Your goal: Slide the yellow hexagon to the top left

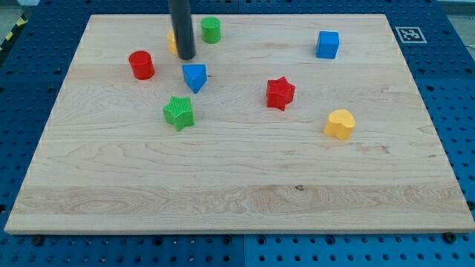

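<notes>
no readable words, brands or numbers anywhere, only a black-and-white square fiducial marker (410,34) on a white patch, just off the board's (237,185) top right corner

A single camera looks down on the wooden surface (237,185) from above and in front, tilted so the far edge at 12 o'clock appears narrower than the near edge at 6 o'clock. It stands far enough back to take in almost the whole board, with blue perforated table (460,89) showing around it at 3, 6 and 9 o'clock. The rod (181,26) enters from the frame's top edge near 11 o'clock. A fiducial marker (408,33) sits beyond the board's corner near 1 o'clock.
</notes>
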